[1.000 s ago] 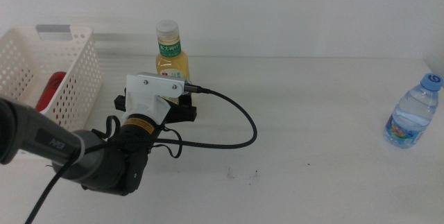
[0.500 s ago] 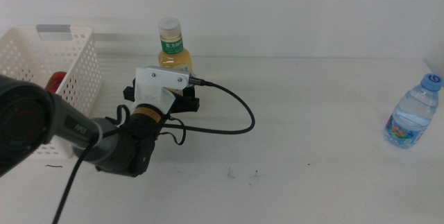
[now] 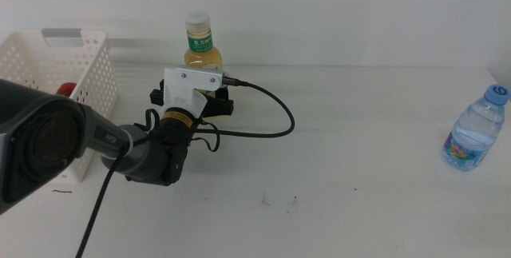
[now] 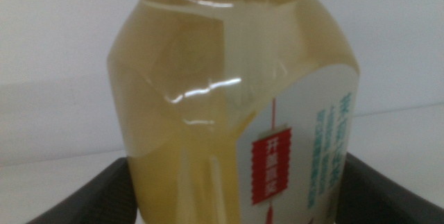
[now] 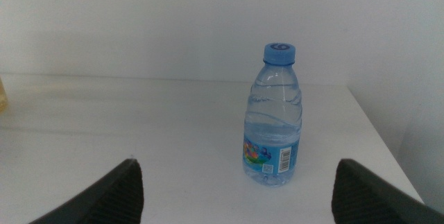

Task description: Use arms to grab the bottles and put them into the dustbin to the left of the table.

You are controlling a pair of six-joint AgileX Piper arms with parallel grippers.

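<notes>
The left arm [image 3: 120, 150] hides the yellow tea bottle's [image 3: 200, 49] lower body, and it conceals most of the red can [image 3: 65, 90].

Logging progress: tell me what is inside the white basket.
Over the dustbin wall, a red can shows partly; its lower part and the rest of the bin's inside are hidden by the left arm and wall.
</notes>
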